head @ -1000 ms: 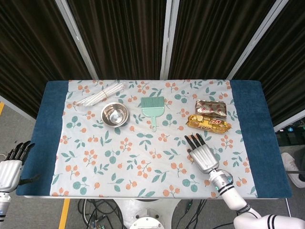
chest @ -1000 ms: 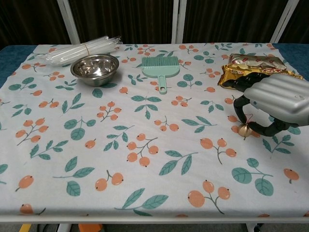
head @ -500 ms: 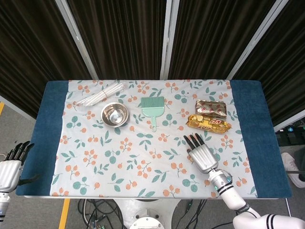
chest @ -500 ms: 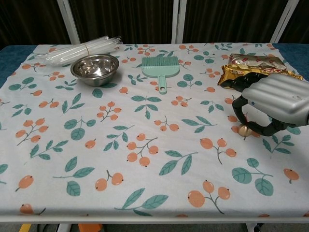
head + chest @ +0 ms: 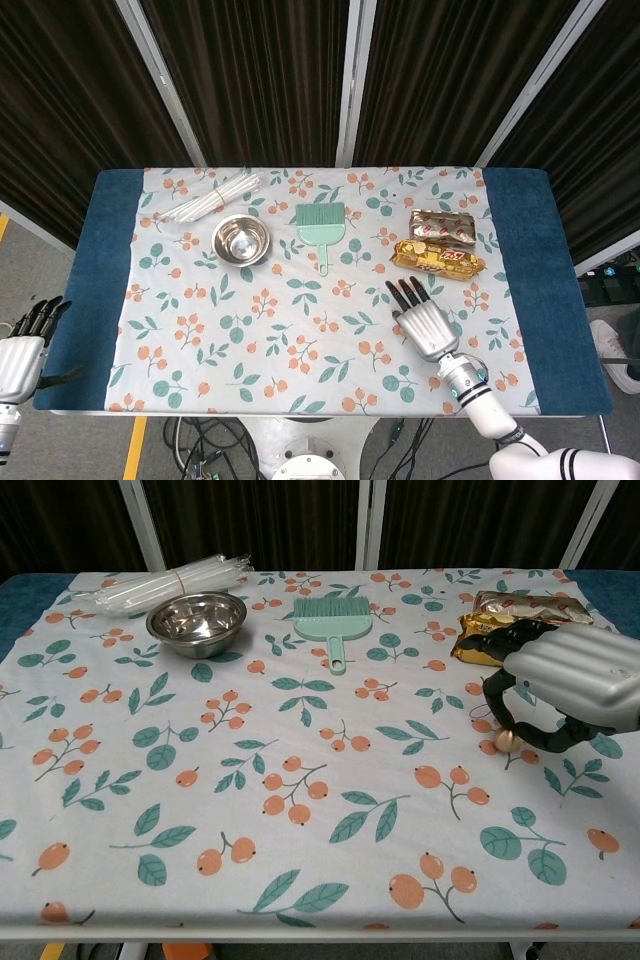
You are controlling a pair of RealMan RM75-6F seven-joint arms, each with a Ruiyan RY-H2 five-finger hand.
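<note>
On the right near part of the desk [image 5: 95, 300], the right hand [image 5: 570, 690] is palm-down over a small golden bell [image 5: 504, 741]. The bell is just lifting off the floral cloth [image 5: 300, 730] directly beneath the curled dark fingers [image 5: 497, 695], hung between them and the thumb. The hand pinches the bell's top between finger and thumb. The right hand is far nearer; the left hand [image 5: 20, 350] hangs off the desk's left near edge, fingers apart, holding nothing. Just beyond the right hand lies a gold snack packet [image 5: 437, 258], long axis left to right, with a second packet [image 5: 442, 226] behind it. Printing on both is illegible. Further left stand a green brush [image 5: 321, 226], steel bowl [image 5: 241, 240] and bundled straws [image 5: 210, 200].
</note>
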